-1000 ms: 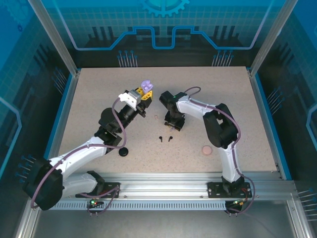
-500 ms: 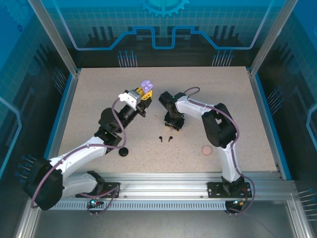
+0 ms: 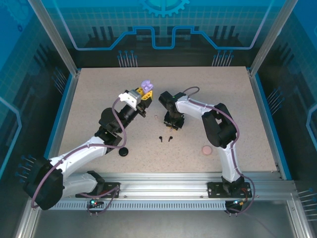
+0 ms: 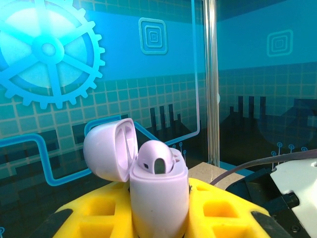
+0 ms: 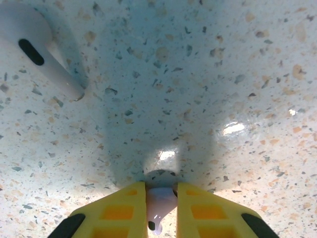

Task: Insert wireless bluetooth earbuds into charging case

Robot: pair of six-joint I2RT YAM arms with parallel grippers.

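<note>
Table (image 3: 237, 109): speckled beige top, both arm bases at its near edge.
Black case (image 3: 123, 151): round and closed, lying on the table near the left arm's elbow.
Pink case (image 3: 206, 149): round and flat on the table, just left of the right arm's lower link, well apart from the black case.
Black earbuds (image 3: 161, 139): two tiny stemmed pieces side by side on the table, between the two cases and just nearer than the right claw.
Right gripper (image 5: 161, 187): pointing straight down at the table, yellow fingers drawn in to a narrow gap and pinching a held earbud (image 5: 159, 198) (pale, its colour hard to call), whose tip sits at the table surface.
Loose earbud (image 5: 37, 49): pale and stemmed, lying on the table apart from the pinched one, beyond the right claw's fingers.
Left gripper (image 4: 158, 220): raised above the table, yellow fingers clamped on either side of the lavender case (image 4: 158, 198).
Lavender case detail: upright, its lid (image 4: 109, 148) hinged open to the left; a rounded lavender shape with a dark slot sits in the mouth, and I cannot tell whether it is an earbud.
Back wall (image 3: 163, 29): blue panel with a gear motif, behind everything.
</note>
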